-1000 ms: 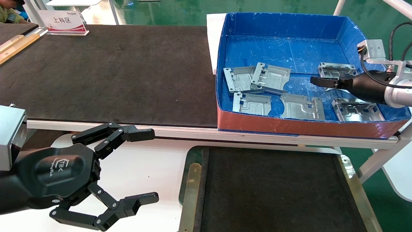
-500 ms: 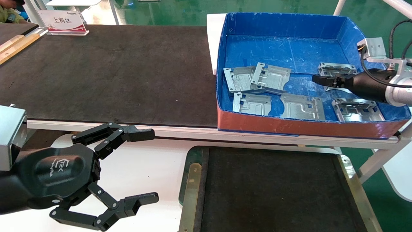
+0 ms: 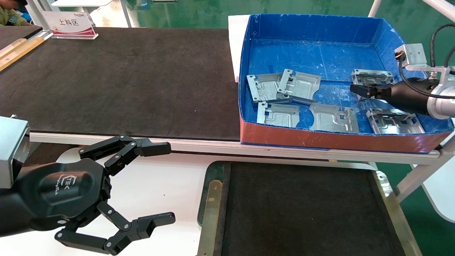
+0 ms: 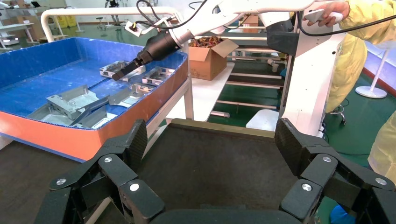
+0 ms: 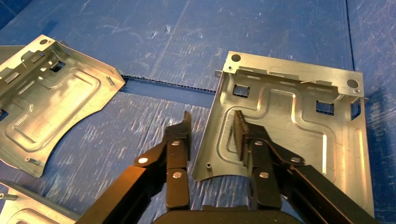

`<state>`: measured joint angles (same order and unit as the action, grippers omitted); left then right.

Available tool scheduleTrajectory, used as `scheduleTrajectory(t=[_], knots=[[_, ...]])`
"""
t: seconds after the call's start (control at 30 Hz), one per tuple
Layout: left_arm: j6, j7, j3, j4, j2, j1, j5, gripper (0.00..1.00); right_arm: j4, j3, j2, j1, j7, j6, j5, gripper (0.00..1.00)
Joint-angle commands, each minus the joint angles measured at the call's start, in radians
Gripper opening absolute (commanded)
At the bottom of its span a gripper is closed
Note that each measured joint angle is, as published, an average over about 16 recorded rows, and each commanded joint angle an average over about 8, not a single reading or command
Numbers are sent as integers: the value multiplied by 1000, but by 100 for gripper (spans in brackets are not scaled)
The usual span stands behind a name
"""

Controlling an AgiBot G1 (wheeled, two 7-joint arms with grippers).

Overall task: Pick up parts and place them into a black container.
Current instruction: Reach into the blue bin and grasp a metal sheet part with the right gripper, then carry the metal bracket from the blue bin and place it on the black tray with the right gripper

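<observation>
Six parts [image 3: 334, 117] in blue box [image 3: 312, 26]; right gripper [image 5: 212, 133] part-open astride one's edge; left gripper [image 3: 161, 183] wide open.

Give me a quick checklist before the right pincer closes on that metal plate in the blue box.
1. Right pincer open, straddling the plate edge: ok.
2. Target silver-grey stamped sheet-metal plate lying flat, no other plate on it: ok.
3. Fingers low enough to pinch the edge: cannot tell.
4. Deep blue box walls clear of the pincer: ok.
5. Shallow black tray with dark green rim free of parts: ok.
6. Left pincer open, parked beside the tray: ok.
</observation>
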<state>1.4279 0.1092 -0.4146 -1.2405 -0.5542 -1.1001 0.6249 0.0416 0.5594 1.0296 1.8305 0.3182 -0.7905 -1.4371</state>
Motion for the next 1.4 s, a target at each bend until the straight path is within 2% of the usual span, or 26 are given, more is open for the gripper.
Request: scheduleTrajectory(t=[0.03, 0.63, 0.93, 1.17, 1.4], knots=[[0, 0, 0, 0, 0, 0, 0, 100, -2, 1, -1, 0, 1, -1, -1, 0], [0, 0, 0, 0, 0, 0, 0, 100, -17, 5, -4, -16, 9, -5, -8, 0], [0, 0, 0, 0, 0, 0, 0, 100, -69, -4, -29, 4, -37, -53, 6, 0], [0, 0, 0, 0, 0, 0, 0, 100, -111, -13, -60, 23, -91, -147, 20, 0], [0, 0, 0, 0, 0, 0, 0, 100, -165, -24, -109, 30, -153, -323, 43, 0]])
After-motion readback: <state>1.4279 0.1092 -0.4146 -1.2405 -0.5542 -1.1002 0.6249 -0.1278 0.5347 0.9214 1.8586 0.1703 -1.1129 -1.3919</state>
